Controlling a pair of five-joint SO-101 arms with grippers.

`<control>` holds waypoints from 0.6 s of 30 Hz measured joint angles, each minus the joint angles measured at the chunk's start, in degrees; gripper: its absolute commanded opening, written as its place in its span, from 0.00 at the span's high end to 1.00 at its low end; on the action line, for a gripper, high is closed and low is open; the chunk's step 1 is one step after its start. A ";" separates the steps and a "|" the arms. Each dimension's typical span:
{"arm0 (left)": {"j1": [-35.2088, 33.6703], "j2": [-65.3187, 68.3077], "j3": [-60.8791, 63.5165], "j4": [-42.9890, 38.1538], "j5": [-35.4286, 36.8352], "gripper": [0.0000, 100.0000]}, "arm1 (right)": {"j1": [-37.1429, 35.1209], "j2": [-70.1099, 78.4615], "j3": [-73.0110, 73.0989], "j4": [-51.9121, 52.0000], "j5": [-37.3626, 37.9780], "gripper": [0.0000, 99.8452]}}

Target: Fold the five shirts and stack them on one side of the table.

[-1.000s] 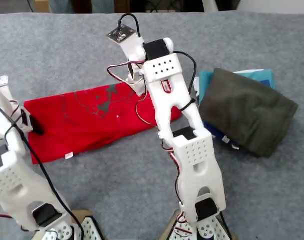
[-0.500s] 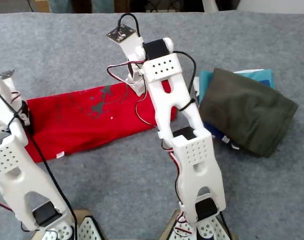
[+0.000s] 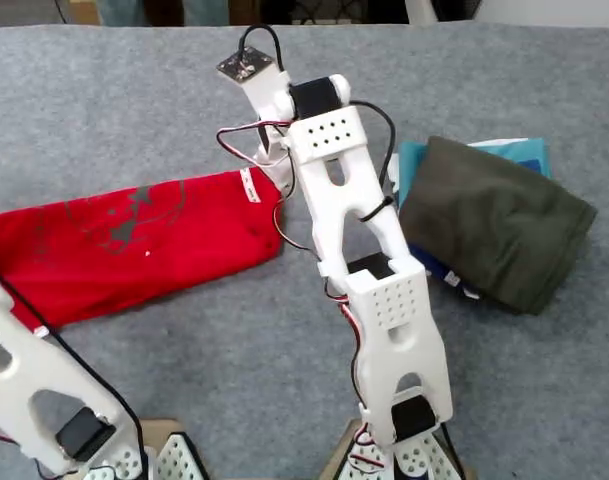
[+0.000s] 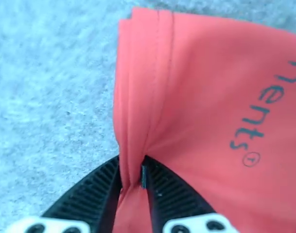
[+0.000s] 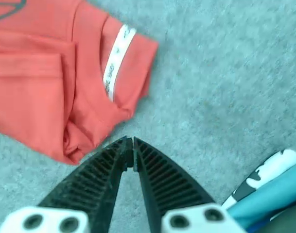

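Left claw (image 4: 133, 179) is clamped on a bunched edge of the red shirt (image 3: 134, 245). It has dragged the shirt left, and the collar end is now out from under the right arm. Right claw (image 5: 133, 150) is closed and empty, just off that collar end, and has barely moved. Likely repositioning before the next fold. Folded stack (image 3: 494, 220) is unchanged on the right of the worktop (image 3: 464, 80).

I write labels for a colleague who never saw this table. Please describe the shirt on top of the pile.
On the grey table, look at the right side of the high view, where folded shirts lie in a pile. The top one is the dark olive shirt; teal and blue edges show beneath it, while the red shirt lies apart, folded into a long strip.
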 measured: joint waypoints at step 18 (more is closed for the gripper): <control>21.98 -16.00 16.26 0.00 5.98 0.97 | 5.89 -0.09 -10.37 -12.13 0.00 0.98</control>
